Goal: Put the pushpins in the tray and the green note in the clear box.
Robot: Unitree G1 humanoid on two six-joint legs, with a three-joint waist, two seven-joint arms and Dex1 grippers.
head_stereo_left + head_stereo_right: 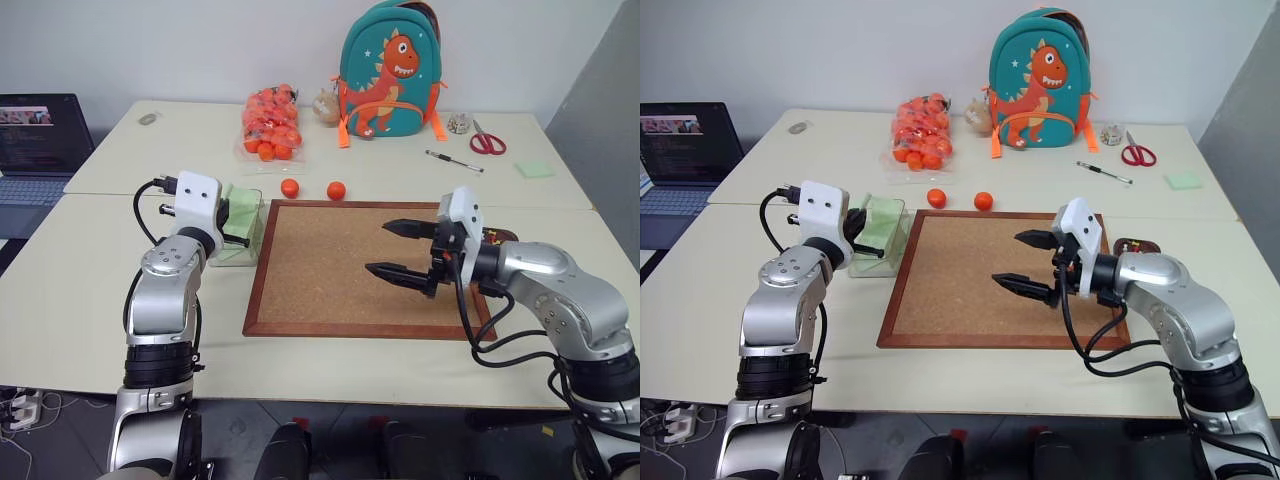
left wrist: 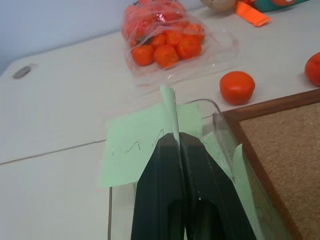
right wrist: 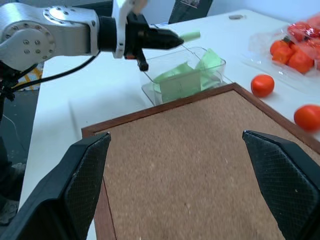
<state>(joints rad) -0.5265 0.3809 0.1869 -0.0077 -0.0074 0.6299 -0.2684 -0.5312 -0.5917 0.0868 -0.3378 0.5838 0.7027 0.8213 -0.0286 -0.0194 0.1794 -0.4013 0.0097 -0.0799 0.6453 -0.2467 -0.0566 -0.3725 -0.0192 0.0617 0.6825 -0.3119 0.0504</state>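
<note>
The left gripper (image 2: 179, 142) hangs over the clear box (image 3: 212, 54), which sits just beside the left edge of the corkboard (image 1: 330, 262). Its two black fingers are pressed together on the green note (image 2: 169, 107), a thin strip of which stands up out of the fingertips above the box. More pale green paper lies crumpled inside the box, and one sheet seems to reach past the box's far wall onto the table, though through the clear plastic that is hard to settle. The right gripper (image 1: 400, 248) hovers above the right half of the corkboard, fingers spread wide with nothing between them. The tray (image 1: 1137, 246) lies just off the corkboard's right edge, behind the right arm; its contents are too small to make out. Two loose orange balls (image 1: 290, 187) rest just beyond the corkboard's far edge.
</note>
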